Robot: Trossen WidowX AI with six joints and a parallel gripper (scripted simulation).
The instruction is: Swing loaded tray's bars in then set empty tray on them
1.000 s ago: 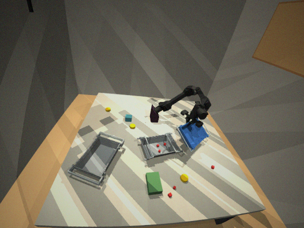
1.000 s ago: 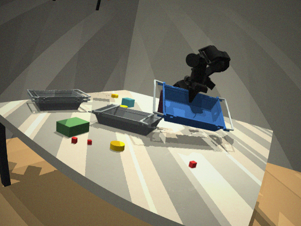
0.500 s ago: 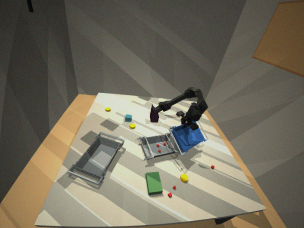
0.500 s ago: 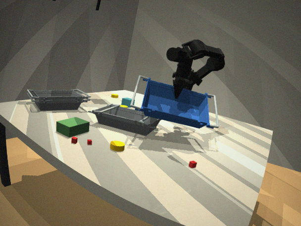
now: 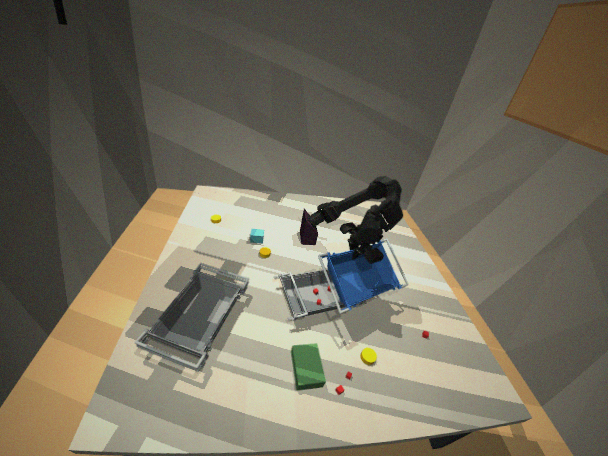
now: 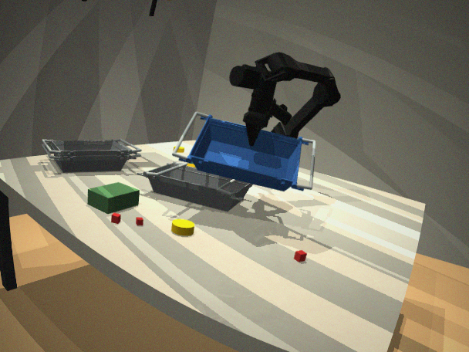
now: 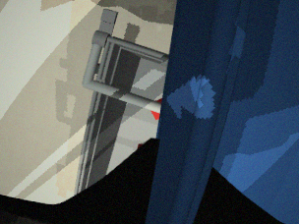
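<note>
The loaded grey tray (image 5: 322, 310) (image 6: 185, 193) (image 7: 117, 74) stands on the table with red blocks (image 5: 316, 291) (image 7: 156, 114) inside. Its left bar (image 5: 298, 295) (image 6: 166, 170) lies in across the top. Its right bar (image 6: 227, 184) shows only partly, inward of that end; the rest is hidden. My gripper (image 5: 367, 256) (image 6: 252, 142) (image 7: 165, 149) is shut on a long side wall of the empty blue tray (image 5: 372, 297) (image 6: 239, 175) (image 7: 187, 123). The blue tray is held tilted in the air, overlapping the loaded tray's right part in the top and exterior views. Its own wire bars stand out at its ends.
A larger grey tray (image 5: 175, 305) (image 6: 92, 166) stands at the left. A green block (image 5: 308, 366) (image 6: 113, 198), a yellow disc (image 5: 369, 356) (image 6: 183, 227) and loose red blocks (image 5: 425, 334) (image 6: 300, 255) lie in front. A cyan block (image 5: 257, 236) and dark wedge (image 5: 308, 230) stand behind.
</note>
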